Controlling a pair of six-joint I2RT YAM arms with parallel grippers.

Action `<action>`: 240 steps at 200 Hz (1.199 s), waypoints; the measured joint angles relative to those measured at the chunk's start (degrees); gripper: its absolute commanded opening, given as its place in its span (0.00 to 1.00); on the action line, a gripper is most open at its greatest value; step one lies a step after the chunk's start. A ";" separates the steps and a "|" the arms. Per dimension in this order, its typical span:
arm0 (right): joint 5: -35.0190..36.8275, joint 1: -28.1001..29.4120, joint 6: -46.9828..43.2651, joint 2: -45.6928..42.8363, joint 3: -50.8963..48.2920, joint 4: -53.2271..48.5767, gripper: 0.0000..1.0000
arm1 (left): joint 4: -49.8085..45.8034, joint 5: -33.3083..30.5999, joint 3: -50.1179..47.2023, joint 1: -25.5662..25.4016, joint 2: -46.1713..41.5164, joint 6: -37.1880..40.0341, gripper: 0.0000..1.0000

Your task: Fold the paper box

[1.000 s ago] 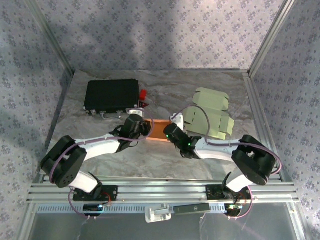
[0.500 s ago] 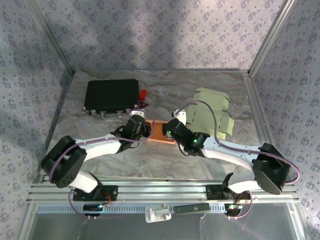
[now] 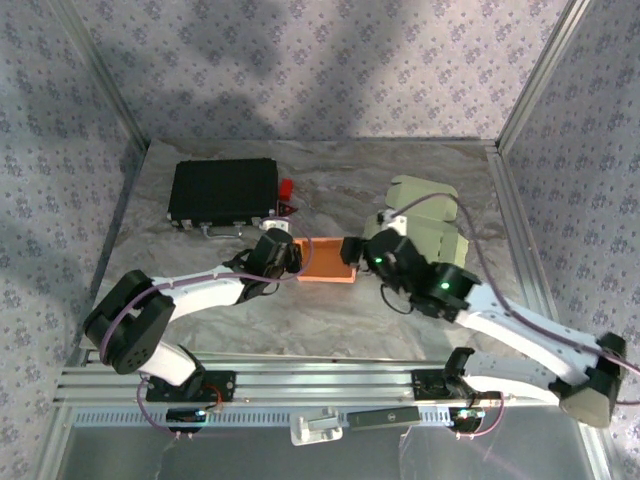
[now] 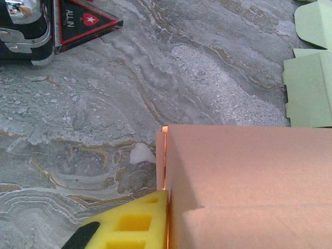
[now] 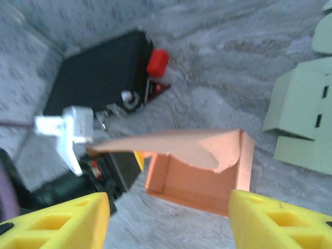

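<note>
Tabletop (image 3: pixel 400 165), grey and marbled, is carrying the orange paper box (image 3: pixel 325 262) at its middle, open-topped, one flap lifting over the mouth. We are seeing the left claw (image 3: pixel 291 257) pressed together, pinching the box's left wall, its yellow pad (image 4: pixel 127 228) lying against the card. The right claw (image 5: pixel 168 202) is hanging spread at the box's right end. Pale green flat cardboard blanks (image 3: pixel 420 192) are lying nearby.

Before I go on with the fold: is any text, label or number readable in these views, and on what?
"ALLIN": white letters on the red-edged triangle tag beside the black case, in the left wrist view, with a starred heart sign next to them.
Orange box: no print visible.
Green blanks: no print visible.
Rail parts in the top view: any marks are too small to read.
</note>
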 measured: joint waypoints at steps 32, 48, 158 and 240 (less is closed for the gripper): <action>-3.06 -10.54 6.01 -6.32 0.98 -6.43 0.64 | -0.72 -0.13 0.68 -0.15 0.00 0.00 0.11; -7.15 -17.88 9.46 -6.03 1.07 -9.62 0.64 | -1.01 -0.17 0.72 -0.35 0.00 0.00 0.11; -43.01 -29.90 23.78 26.36 9.79 -9.92 0.55 | -3.39 -1.38 2.56 -0.90 0.70 0.04 0.11; -50.21 -29.86 26.47 33.75 9.81 -3.19 0.36 | -4.50 -1.70 3.28 -1.01 0.81 0.04 0.12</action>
